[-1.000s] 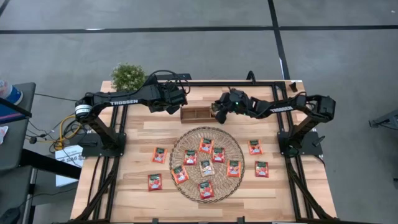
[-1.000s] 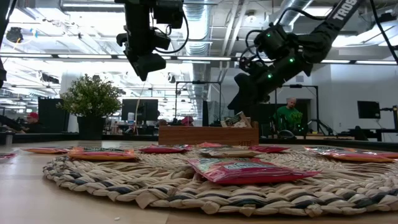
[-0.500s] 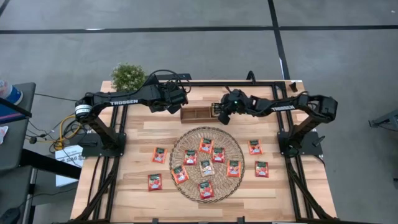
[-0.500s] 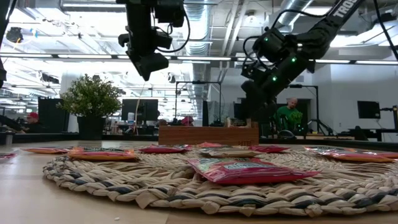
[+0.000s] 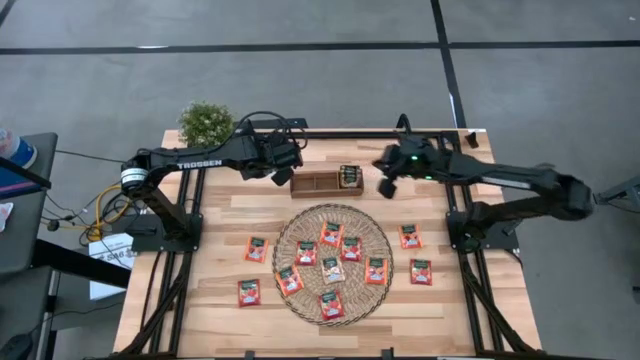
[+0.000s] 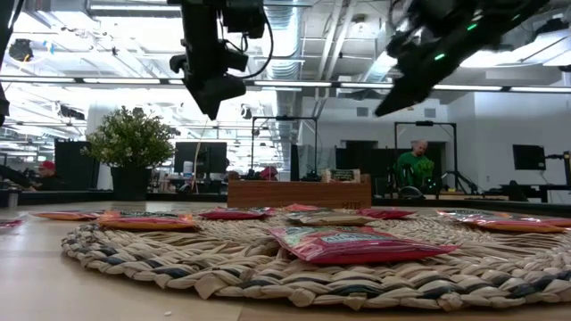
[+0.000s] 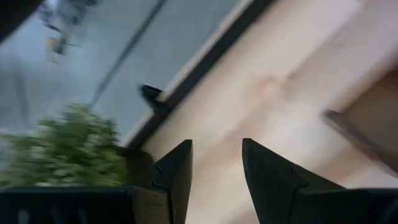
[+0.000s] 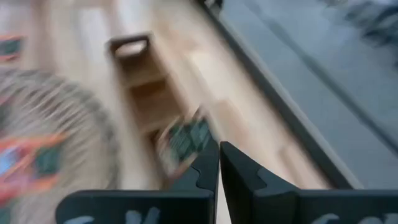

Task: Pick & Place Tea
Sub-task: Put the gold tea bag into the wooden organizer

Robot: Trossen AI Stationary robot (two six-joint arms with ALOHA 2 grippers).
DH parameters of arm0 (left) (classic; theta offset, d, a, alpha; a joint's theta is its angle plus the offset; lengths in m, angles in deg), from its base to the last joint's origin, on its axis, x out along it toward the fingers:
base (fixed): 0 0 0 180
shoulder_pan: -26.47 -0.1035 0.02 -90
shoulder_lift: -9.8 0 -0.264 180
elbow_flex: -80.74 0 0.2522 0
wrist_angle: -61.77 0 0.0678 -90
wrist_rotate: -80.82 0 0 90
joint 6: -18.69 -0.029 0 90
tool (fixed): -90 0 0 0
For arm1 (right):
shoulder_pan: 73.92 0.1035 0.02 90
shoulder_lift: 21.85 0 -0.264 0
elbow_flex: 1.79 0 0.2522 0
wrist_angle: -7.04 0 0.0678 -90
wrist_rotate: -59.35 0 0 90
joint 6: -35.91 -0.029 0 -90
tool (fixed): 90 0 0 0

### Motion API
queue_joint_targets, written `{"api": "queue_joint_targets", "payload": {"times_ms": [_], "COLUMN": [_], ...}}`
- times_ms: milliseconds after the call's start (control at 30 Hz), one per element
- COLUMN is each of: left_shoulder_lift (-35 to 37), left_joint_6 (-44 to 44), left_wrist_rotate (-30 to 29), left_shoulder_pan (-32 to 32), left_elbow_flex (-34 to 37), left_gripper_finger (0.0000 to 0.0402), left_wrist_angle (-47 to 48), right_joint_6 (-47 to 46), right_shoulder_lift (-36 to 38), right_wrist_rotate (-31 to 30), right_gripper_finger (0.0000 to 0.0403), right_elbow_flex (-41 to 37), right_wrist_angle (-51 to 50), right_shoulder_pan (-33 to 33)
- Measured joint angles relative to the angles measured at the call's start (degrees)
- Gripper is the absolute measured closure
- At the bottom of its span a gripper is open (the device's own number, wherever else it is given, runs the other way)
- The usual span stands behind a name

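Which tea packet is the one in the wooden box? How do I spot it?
Find the round woven mat mid-table, then the brown wooden tray just behind it. The tea packet stands in the tray's right-hand compartment. It is the only packet in the tray; all the others lie flat on the mat or table.

My right gripper (image 8: 219, 163) sits bottom centre, fingers pressed together, holding nothing. Just above them a blurred sachet (image 8: 184, 140) stands in the wooden tray (image 8: 144, 79). The woven mat (image 8: 62, 130) fills the left
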Motion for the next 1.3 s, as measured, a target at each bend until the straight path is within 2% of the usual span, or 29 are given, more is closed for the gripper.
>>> {"api": "queue_joint_targets", "payload": {"times_ms": [100, 200, 467, 600, 833, 1000, 1133, 1233, 1300], "left_shoulder_lift": [0.0, 0.0, 0.0, 0.0, 0.0, 0.0, -0.6, -2.4, -3.7], "left_joint_6": [0.7, 1.4, 8.7, 11.4, 11.3, 8.4, 5.6, 4.6, 4.7], "left_wrist_rotate": [3.3, 3.9, 6.0, 10.1, 14.8, 16.7, 20.8, 22.6, 24.1], "left_shoulder_pan": [1.1, 2.4, 8.5, 13.2, 19.6, 20.9, 20.8, 20.8, 20.8], "left_elbow_flex": [0.0, 0.0, 1.5, 4.0, 5.2, 5.2, 5.2, 5.2, 5.2], "left_gripper_finger": [0.0269, 0.0269, 0.0269, 0.0269, 0.0269, 0.0269, 0.0269, 0.0269, 0.0269], "left_wrist_angle": [-0.1, -0.1, -2.1, -6.5, -19.6, -29.9, -36.4, -39.9, -40.0], "right_joint_6": [-1.7, -4.4, -10.5, -13.3, -14.0, -17.6, -21.1, -24.6, -26.9], "right_shoulder_lift": [6.4, 11.4, 18.5, 21.5, 33.3, 43.4, 49.4, 53.2, 55.5], "right_wrist_rotate": [5.3, 8.4, 7.0, 5.7, 4.8, 3.9, 5.2, 5.4, 5.8], "right_gripper_finger": [0.0392, 0.0392, 0.0392, 0.0392, 0.0392, 0.0392, 0.0392, 0.0392, 0.0392], "right_elbow_flex": [0.0, 0.0, -0.3, -2.9, -2.8, -3.0, -4.9, -9.3, -13.4], "right_wrist_angle": [-10.0, -16.8, -25.3, -25.2, -24.5, -24.3, -22.1, -20.6, -16.0], "right_shoulder_pan": [1.5, 4.3, 13.9, 16.6, 17.5, 17.7, 19.0, 20.8, 22.1]}}
